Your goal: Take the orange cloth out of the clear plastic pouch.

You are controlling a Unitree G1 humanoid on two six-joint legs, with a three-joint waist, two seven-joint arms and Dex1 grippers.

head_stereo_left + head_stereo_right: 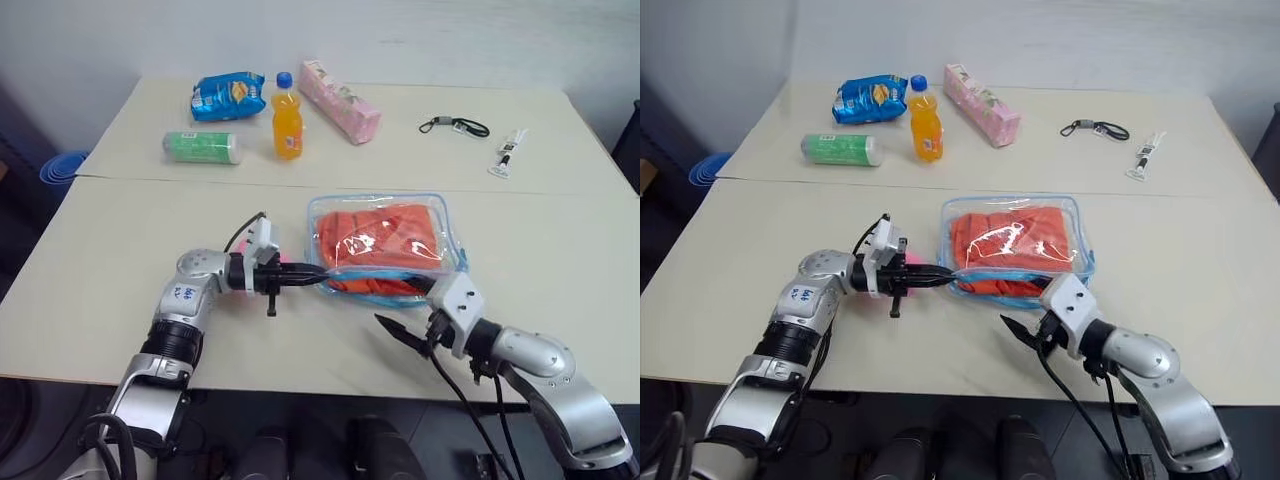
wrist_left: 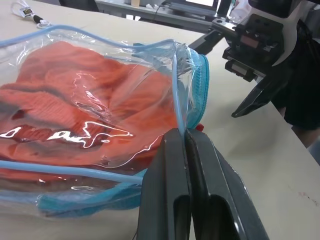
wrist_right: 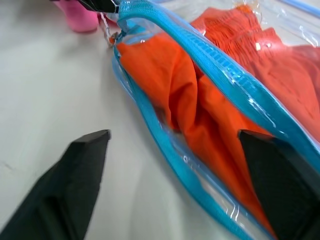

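The clear plastic pouch [image 1: 440, 222] with light-blue trim lies flat at the middle of the near table, the orange cloth [image 1: 385, 240] folded inside it. My left gripper [image 1: 312, 279] points level toward its left end and is shut on the pouch's trimmed edge [image 2: 181, 100]. A pink charm [image 3: 82, 17] sits by that corner. My right gripper [image 1: 400, 328] is open just in front of the pouch's near edge. In the right wrist view the zipper mouth [image 3: 210, 60] gapes, with orange cloth [image 3: 200, 115] bulging between my spread fingers [image 3: 82, 155].
On the far table stand a blue snack bag [image 1: 228, 95], an orange drink bottle [image 1: 287, 122], a pink pack [image 1: 340, 100], a green roll [image 1: 202, 147], a black strap [image 1: 455, 125] and a white looped cord. A seam [image 1: 150, 180] divides the two tables.
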